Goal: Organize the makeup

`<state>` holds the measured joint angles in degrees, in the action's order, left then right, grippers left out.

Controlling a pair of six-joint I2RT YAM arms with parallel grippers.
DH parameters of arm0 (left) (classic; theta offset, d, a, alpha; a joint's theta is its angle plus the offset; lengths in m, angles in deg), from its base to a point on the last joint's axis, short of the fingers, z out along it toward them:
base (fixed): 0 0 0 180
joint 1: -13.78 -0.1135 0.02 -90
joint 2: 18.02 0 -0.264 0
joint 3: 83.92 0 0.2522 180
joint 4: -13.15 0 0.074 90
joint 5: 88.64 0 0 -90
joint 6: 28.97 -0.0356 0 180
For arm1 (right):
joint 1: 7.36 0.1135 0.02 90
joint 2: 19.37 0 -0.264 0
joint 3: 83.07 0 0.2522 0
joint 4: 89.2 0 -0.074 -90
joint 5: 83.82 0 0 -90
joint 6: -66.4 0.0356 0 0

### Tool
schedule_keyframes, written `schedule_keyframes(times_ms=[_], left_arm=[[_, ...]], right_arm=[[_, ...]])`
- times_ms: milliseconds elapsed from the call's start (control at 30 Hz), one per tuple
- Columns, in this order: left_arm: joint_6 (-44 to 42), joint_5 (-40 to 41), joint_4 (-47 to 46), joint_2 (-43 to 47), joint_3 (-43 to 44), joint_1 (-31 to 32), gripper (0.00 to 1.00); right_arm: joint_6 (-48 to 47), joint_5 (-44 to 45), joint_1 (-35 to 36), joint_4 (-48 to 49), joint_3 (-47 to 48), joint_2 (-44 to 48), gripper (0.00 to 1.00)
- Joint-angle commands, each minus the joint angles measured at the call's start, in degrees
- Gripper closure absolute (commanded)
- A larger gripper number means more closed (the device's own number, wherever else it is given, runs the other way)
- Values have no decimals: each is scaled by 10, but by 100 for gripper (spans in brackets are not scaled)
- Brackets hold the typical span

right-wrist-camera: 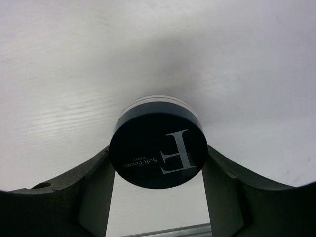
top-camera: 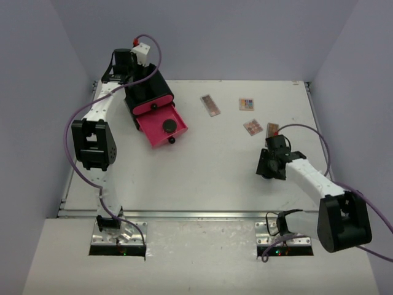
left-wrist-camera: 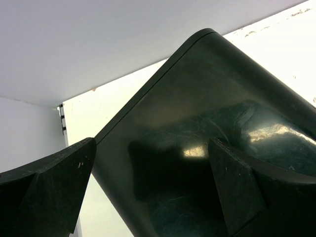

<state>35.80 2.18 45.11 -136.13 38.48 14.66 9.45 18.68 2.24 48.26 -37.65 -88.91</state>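
Right tool (right-wrist-camera: 158, 165) clamped on round compact (right-wrist-camera: 157, 145); left tool (left-wrist-camera: 150, 168) apart, seemingly over chest (left-wrist-camera: 207, 98).

Table (top-camera: 209, 175) open midway — chest (top-camera: 149, 92), drawer (top-camera: 149, 131) block far-left, palettes (top-camera: 210, 105) toward the back, right of centre.

A white tabletop (top-camera: 209, 178) sat inside a plain enclosure. Pale lavender-grey walls (top-camera: 233, 37) rose at its back and both sides, under soft, even light with faint shadows.
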Motion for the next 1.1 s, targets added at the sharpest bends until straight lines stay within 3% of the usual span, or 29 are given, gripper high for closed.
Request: schedule_keyframes(times_ms=[0,233,500,633,1067], left_arm=[[-7,1,-4,11,-4,-9,4],[-4,6,-5,5,-5,-25,4],[-2,10,-14,-8,-4,-27,3],[3,12,-17,-14,-8,-27,3],[7,2,-28,-22,-19,-27,3]], right_arm=[[-89,34,127,79,178,-26,100],[-237,-78,292,199,451,-248,100],[-303,-123,365,155,821,-532,97],[-316,-123,377,175,890,-610,95],[-305,-148,389,217,862,-656,90]])
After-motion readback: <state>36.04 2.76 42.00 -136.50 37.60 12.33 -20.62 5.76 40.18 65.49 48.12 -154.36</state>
